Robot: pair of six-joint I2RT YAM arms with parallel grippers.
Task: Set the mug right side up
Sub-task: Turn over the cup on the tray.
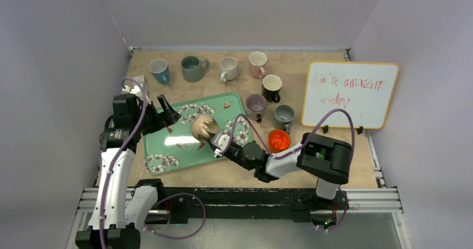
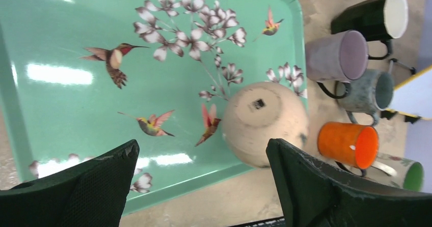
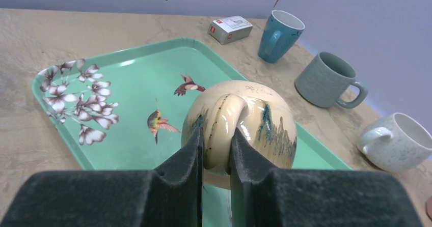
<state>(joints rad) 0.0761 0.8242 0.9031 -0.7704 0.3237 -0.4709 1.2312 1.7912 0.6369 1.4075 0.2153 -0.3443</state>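
currently the right gripper point(image 3: 217, 141) clamps the handle of the bottom-up mug point(image 3: 270, 130), held above the tray point(image 3: 132, 79); left gripper point(image 2: 202, 145) gapes, apart.

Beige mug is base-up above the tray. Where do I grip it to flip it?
The handle of the mug, from the right gripper side: it sticks out that way, and those fingers pinch it.

Base-up cream mug point(image 2: 265, 117) at green floral tray point(image 2: 51, 33) edge, beyond wide-apart jaws, orange mug point(image 2: 349, 144) just beside
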